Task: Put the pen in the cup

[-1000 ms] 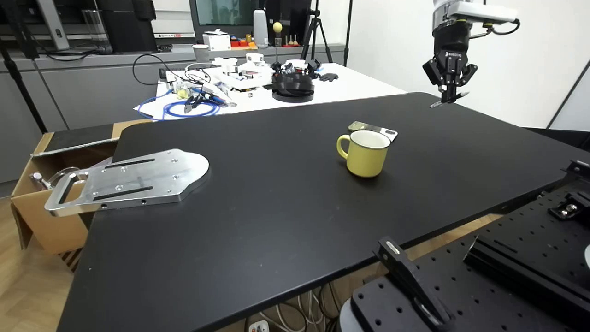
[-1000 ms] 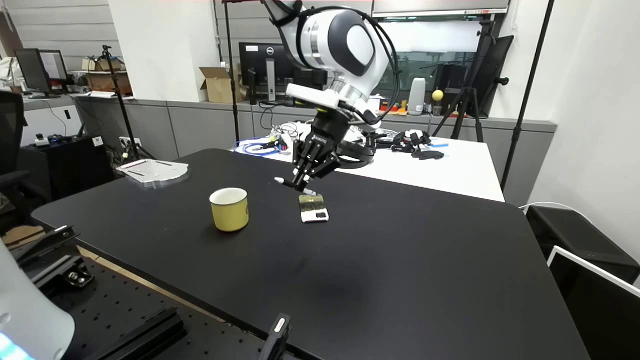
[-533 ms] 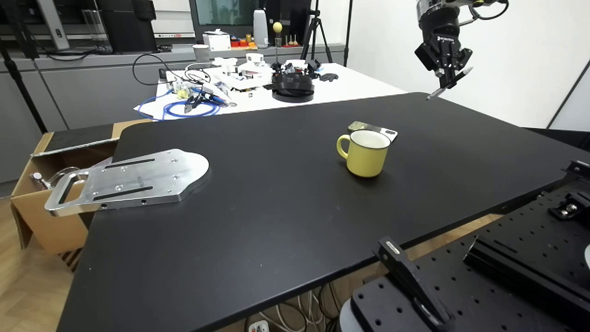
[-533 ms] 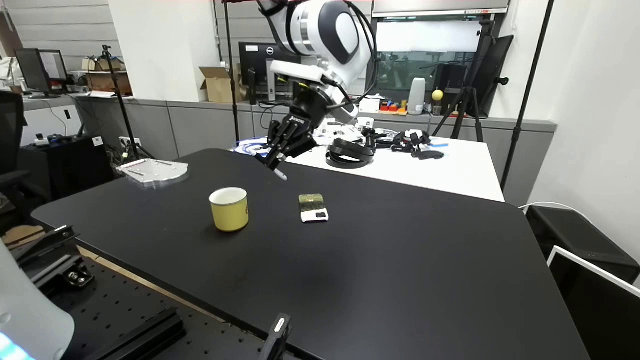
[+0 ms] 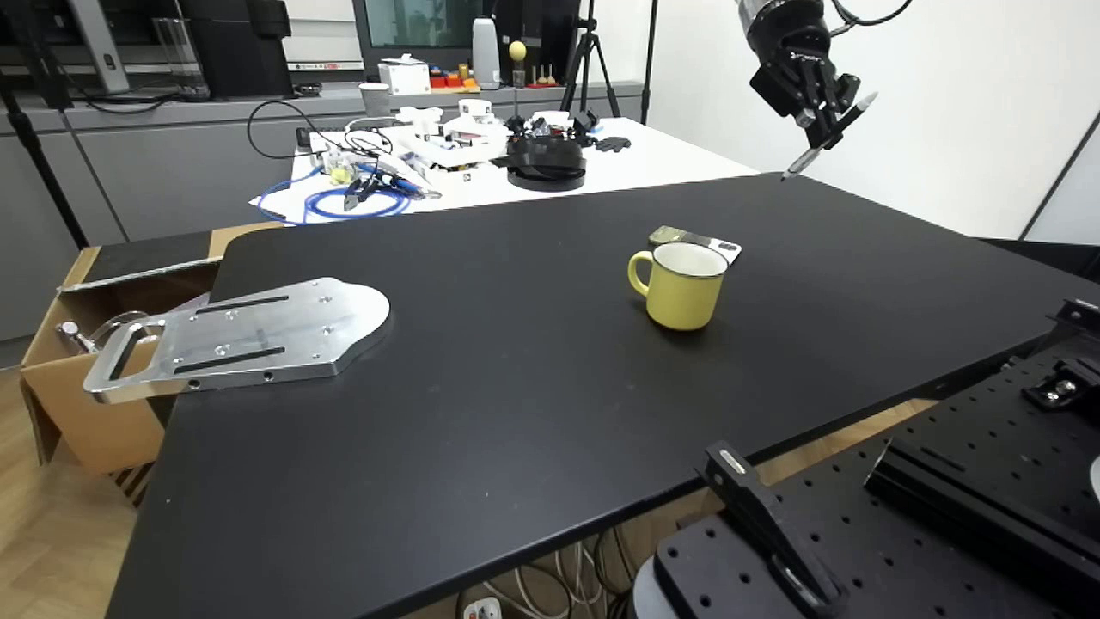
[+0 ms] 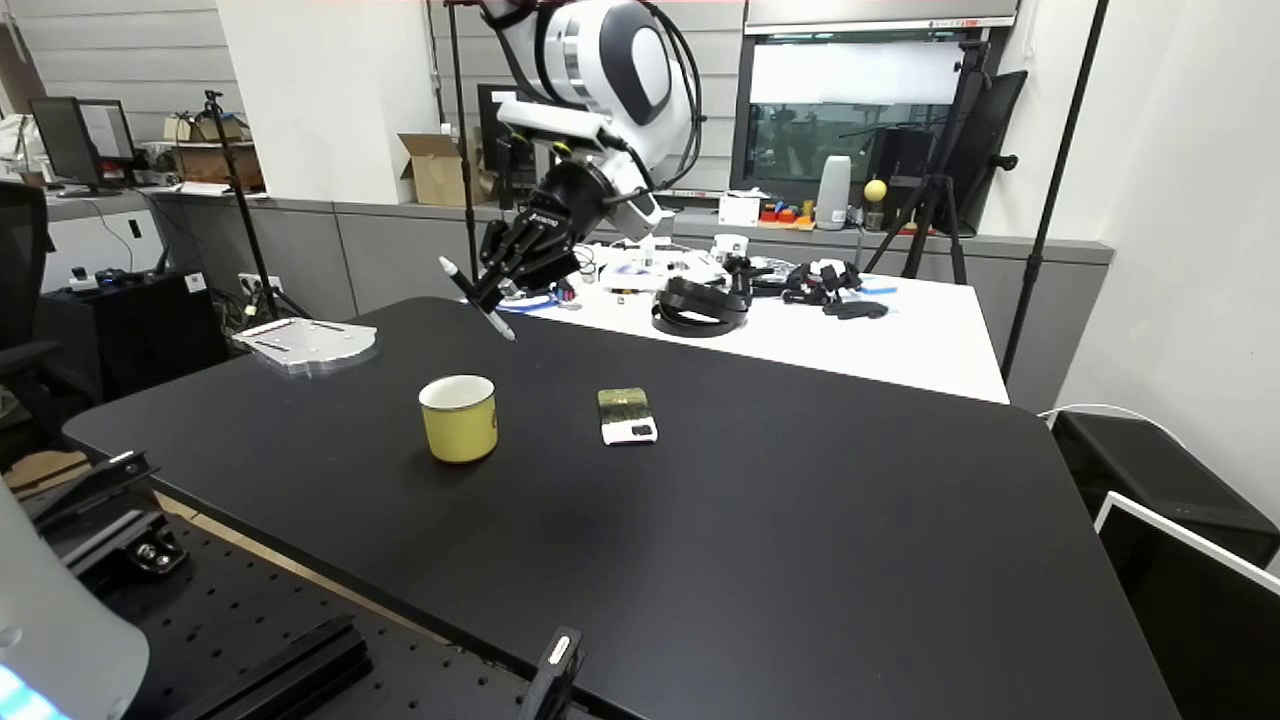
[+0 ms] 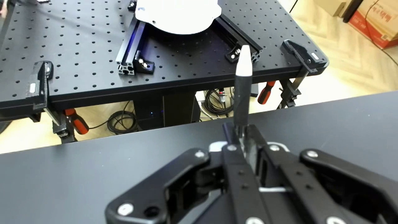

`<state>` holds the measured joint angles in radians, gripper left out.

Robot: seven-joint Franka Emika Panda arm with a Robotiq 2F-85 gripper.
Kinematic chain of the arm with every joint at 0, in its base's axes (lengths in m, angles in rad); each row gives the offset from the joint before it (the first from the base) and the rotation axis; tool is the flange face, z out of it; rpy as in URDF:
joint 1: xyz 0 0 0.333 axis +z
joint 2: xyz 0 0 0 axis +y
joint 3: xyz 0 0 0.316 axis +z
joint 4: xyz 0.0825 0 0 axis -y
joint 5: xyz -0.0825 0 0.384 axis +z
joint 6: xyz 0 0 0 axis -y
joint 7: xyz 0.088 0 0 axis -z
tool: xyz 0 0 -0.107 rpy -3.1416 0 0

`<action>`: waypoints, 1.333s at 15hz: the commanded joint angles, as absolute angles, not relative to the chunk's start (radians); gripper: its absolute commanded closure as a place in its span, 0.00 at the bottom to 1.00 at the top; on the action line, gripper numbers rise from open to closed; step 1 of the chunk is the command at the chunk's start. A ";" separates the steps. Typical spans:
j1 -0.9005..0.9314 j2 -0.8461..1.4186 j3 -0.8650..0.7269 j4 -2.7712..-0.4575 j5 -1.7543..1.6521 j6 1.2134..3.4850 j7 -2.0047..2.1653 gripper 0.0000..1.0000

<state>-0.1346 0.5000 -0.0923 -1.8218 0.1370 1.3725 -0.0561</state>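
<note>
The cup, a squat yellow mug with a whitish inside (image 5: 683, 297) (image 6: 458, 428), stands upright on the black table in both exterior views, its handle visible in an exterior view. It is out of the wrist view. My gripper (image 5: 828, 139) (image 6: 484, 294) (image 7: 242, 128) is shut on the pen (image 5: 803, 162) (image 6: 501, 325) (image 7: 243, 90) around its middle. The pen is dark with pale ends, tilted and held well above the table. In the wrist view one pale end points up the picture, away from the fingers. The gripper is apart from the cup, higher and beyond it in an exterior view.
A phone-like flat object (image 5: 726, 248) (image 6: 628, 425) lies near the cup. A silver metal plate (image 5: 258, 331) (image 6: 310, 342) lies at the table's edge. A black perforated base (image 7: 87, 37) with clamps borders the table. A white table (image 6: 850, 350) with cables and gear stands behind.
My gripper has moved up and leftward in both exterior views, carrying the pen. The hand has tilted and the pen slants more steeply. The cup has not moved.
</note>
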 commanded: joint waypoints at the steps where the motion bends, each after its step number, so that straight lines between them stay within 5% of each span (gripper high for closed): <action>1: -0.113 0.524 -0.072 -1.790 0.150 1.331 -0.017 0.97; 20: -0.029 0.748 0.002 -1.628 0.173 1.273 -0.032 0.97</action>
<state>-0.0299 0.6987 -0.0032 -1.7038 0.1673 1.3167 -0.0547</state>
